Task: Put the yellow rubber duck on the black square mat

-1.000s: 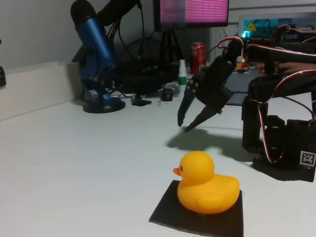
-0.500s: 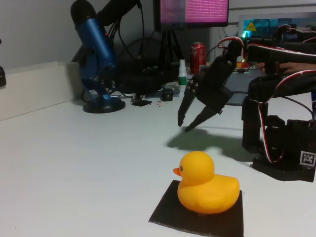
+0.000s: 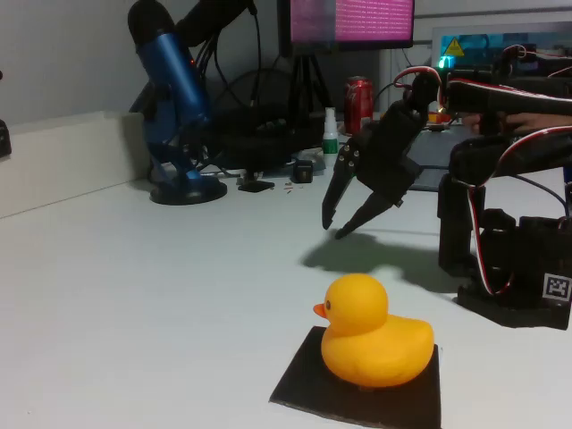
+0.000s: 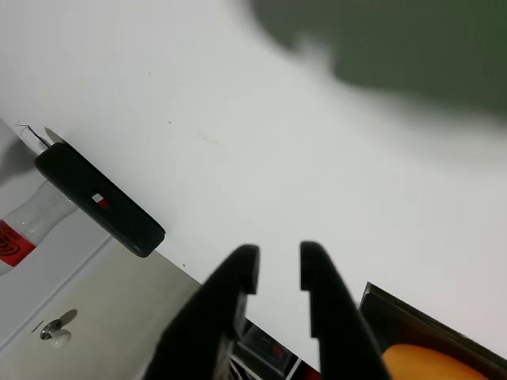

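A yellow rubber duck (image 3: 371, 332) is seen in the fixed view sitting upright on a black square mat (image 3: 308, 384), which lies flat on a white tabletop (image 3: 134, 295). The duck's beak is pointed toward the left of the picture, and its long axis runs left to right, tail toward the right. The mat's near edge is cut off by the bottom of the picture, and its centre is hidden under the duck.

The black gripper (image 3: 333, 228) is held in the air behind and above the duck, well apart from it, with both fingers angled down toward the tabletop. The fingers are spread slightly, with a narrow gap between the tips, and nothing is held between them. A dark shadow is cast on the tabletop below it.

In the wrist view the gripper (image 4: 277, 269) is seen from behind, its two dark fingers parted by a small gap. To the lower right of the fingers, a corner of the mat (image 4: 396, 317) and a blurred orange sliver of the duck (image 4: 432, 364) are cut off by the picture's edge.

Far behind the gripper in the fixed view, a blue microphone (image 3: 174, 98) and a red can (image 3: 358, 98) are made out, with a dim tangle of cables between them that is hard to resolve.
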Controlling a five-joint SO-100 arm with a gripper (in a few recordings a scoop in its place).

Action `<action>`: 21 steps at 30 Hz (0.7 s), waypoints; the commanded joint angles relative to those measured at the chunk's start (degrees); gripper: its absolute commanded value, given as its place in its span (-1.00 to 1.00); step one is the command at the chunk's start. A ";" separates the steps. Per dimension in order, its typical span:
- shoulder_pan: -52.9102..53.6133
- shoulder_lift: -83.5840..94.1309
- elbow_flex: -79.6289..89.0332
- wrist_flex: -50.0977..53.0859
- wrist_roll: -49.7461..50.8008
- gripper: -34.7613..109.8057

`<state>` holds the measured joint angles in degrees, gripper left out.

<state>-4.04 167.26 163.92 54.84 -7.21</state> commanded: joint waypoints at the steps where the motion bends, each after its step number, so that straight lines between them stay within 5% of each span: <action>1: -0.62 1.32 0.44 0.09 -0.09 -0.44; 21: 0.09 1.32 0.70 -0.53 -0.18 -0.43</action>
<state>-3.78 167.26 163.92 54.67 -7.21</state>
